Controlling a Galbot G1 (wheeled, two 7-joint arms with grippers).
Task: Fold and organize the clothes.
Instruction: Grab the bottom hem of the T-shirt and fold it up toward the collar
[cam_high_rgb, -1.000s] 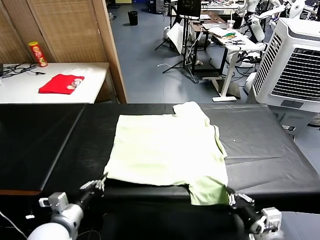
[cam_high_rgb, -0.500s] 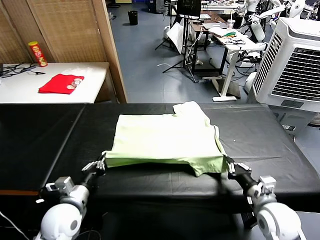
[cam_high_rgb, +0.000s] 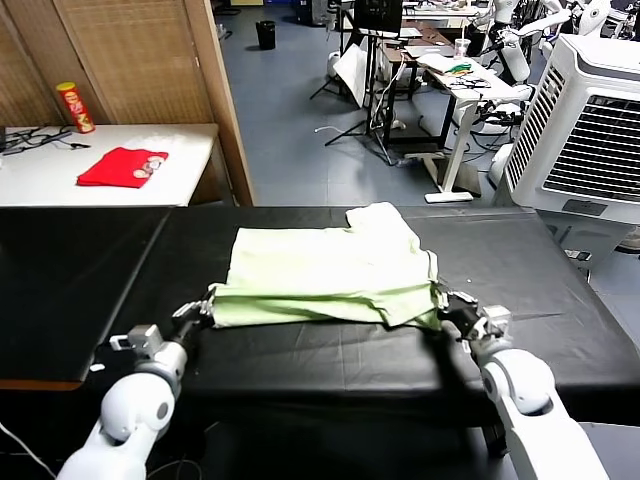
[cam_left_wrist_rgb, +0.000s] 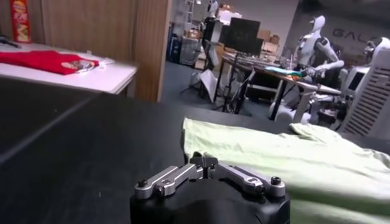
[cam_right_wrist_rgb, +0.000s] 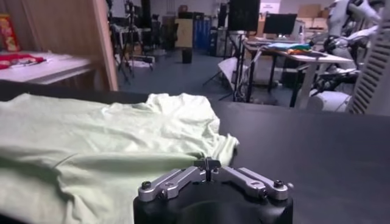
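— On the black worktop (cam_high_rgb: 520, 290), where exactly does the pale green T-shirt (cam_high_rgb: 330, 270) sit?

— Around the middle, closer to the far edge than the near one. Its near hem is doubled back over the body, so a folded edge runs across the table parallel to the near edge. One sleeve pokes out toward the far edge, a little right of centre.

— And the left gripper (cam_high_rgb: 203, 310)?

— It is at the left end of that folded edge, toward the near-left part of the worktop. Its fingers are clenched on the corner of the shirt; from the head view the cloth runs straight into the tips. In the left wrist view the left gripper (cam_left_wrist_rgb: 206, 161) has its fingers drawn together, with the T-shirt (cam_left_wrist_rgb: 304, 158) spreading out beyond them.

— The right gripper (cam_high_rgb: 447, 303)?

— It mirrors the other one, at the right end of the fold, fingers pinched on that corner of the shirt. The right wrist view shows the right gripper (cam_right_wrist_rgb: 208, 164) with its tips together and the T-shirt (cam_right_wrist_rgb: 103, 146) lying rumpled in two layers just past them.

— Is the shirt lifted off the table?

— Along the folded edge the top layer looks slightly raised at both held corners; I cannot tell how far. The rest lies flat.

— Anything else around?

— Beyond the far-left corner stands a white side table (cam_high_rgb: 60, 170) carrying a red folded garment (cam_high_rgb: 122, 167) and a red-and-yellow snack tube (cam_high_rgb: 76, 108). Beyond the far-right corner stands a large white air cooler (cam_high_rgb: 590, 120).
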